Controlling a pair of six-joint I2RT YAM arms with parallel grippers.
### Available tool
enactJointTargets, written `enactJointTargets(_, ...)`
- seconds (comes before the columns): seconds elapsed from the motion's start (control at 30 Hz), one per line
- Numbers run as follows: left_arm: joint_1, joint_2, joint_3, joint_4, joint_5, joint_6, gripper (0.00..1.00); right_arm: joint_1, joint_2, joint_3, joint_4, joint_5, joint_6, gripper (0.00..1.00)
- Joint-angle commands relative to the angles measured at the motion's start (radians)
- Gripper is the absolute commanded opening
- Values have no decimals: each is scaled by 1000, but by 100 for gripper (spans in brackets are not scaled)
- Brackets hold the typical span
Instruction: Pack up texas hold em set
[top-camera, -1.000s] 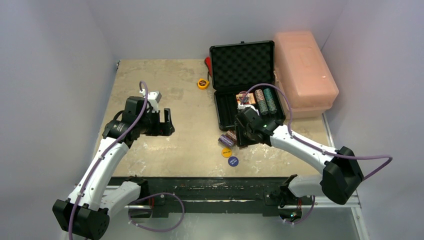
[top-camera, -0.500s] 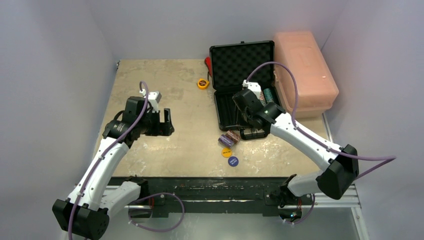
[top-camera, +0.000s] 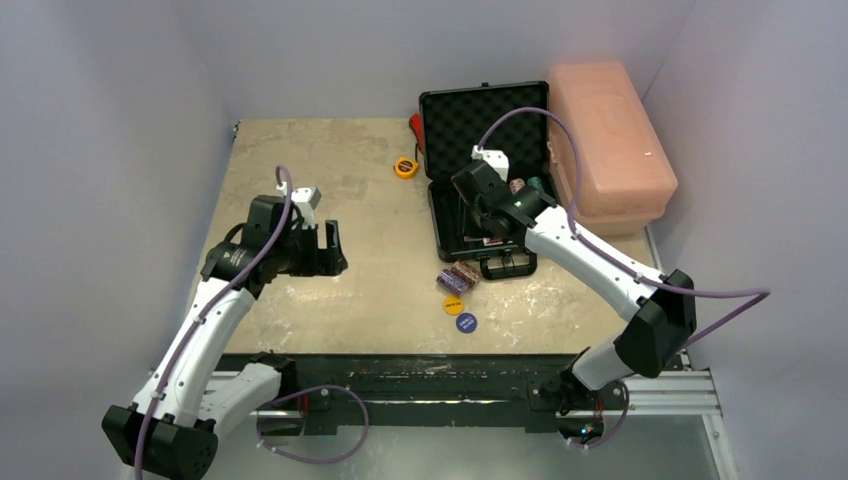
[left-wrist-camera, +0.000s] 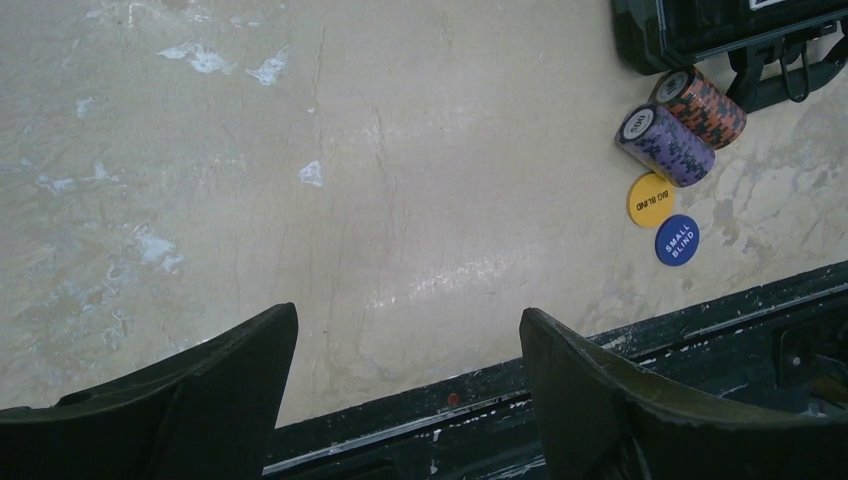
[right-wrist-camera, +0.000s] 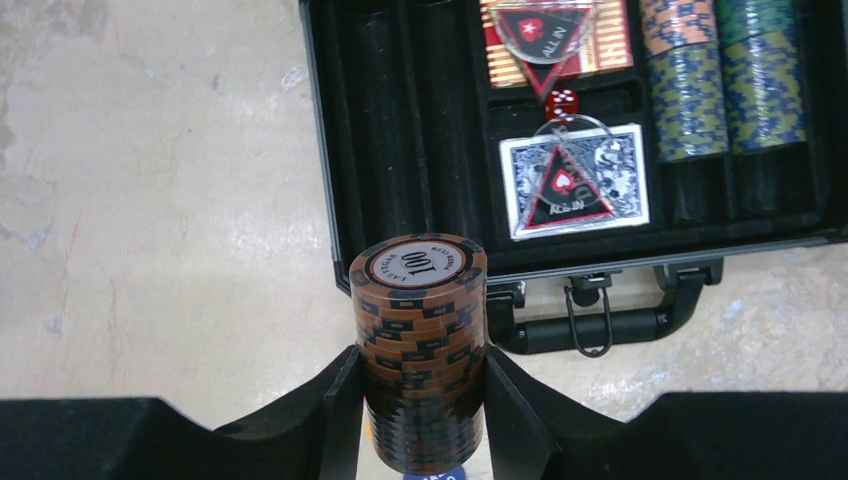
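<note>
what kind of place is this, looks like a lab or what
Probably a robotics lab cell: a left arm and right arm bolted to a scuffed table, plain walls around it, and a poker case as a prop.

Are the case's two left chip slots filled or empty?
Empty: the right wrist view shows both left slots as bare black channels, while chip stacks occupy the right ones.

Table (left-wrist-camera: 400, 200) matt, scuffed, stone-look; briefcase (right-wrist-camera: 318, 150) hard black plastic; foam lining (top-camera: 485, 120) matt, dimpled.
</note>
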Motion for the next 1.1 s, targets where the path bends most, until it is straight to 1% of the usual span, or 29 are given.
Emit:
enactJointTargets(0.0,-6,-74,-18,-3,5,-16,82,3,22,72,59,-75,-74,0)
enactJointTargets(0.07,-6,-90,-46,23,-21,-12,82,3,41,88,67,-70,-85,0)
enactJointTargets(0.23,-6,-55,-11,-2,-59,1,81,3,99,152,71,-56,-114,0)
enactJointTargets(0.7,-6,-73,-24,0,-45,0,81,-1,360,436,-3,-53,-143,0)
enactJointTargets(0.9,-6,-75,-24,0,-36,1,81,-14,447,525,-28,-85,-140,0)
enactJointTargets(1.07,-6,-90,-30,8,-28,4,81,-49,502,586,-35,-155,-132,0)
